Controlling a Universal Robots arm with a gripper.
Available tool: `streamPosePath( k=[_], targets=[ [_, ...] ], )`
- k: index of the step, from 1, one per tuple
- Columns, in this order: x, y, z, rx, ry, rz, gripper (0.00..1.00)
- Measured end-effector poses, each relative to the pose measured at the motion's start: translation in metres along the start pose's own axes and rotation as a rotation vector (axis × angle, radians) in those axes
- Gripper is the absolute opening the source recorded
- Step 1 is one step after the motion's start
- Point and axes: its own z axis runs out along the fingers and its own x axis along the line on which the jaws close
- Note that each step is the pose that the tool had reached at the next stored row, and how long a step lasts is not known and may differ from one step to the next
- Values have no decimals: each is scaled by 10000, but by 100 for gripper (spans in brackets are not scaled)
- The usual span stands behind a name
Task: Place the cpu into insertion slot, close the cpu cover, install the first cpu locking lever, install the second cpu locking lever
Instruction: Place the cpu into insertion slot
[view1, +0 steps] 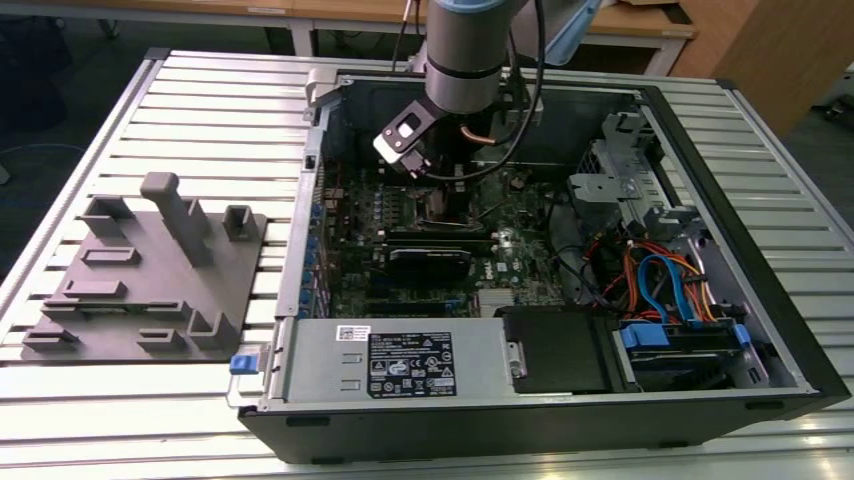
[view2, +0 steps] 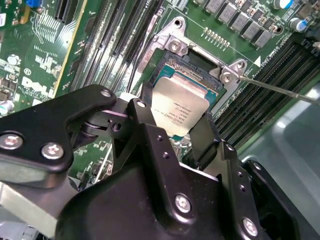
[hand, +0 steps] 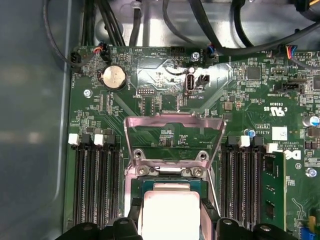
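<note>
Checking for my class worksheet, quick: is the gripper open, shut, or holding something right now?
Gripper: shut on the cpu, at the insertion slot; the cpu cover stands open.

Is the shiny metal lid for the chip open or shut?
Open. The lid is flipped back, and the chip sits uncovered.

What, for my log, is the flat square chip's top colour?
Dull silver-grey cpu; clearest in second wrist view.
</note>
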Motion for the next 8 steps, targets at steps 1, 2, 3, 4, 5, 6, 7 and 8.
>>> streamPosePath(
  k=[1,2,3,4,5,6,7,8],
  targets=[
    [0,-3,7,-1,0,0,54],
    [0,-5,14,-3,0,-1,54],
    [0,-8,19,-6,0,-1,54],
    [-1,-10,24,-6,0,-8,54],
    [-1,-13,27,-5,-1,-29,54],
    [-1,-16,31,-4,3,-67,54],
    [-1,-18,35,-4,5,-115,54],
    [0,-21,38,-2,7,-160,54]
  ],
)
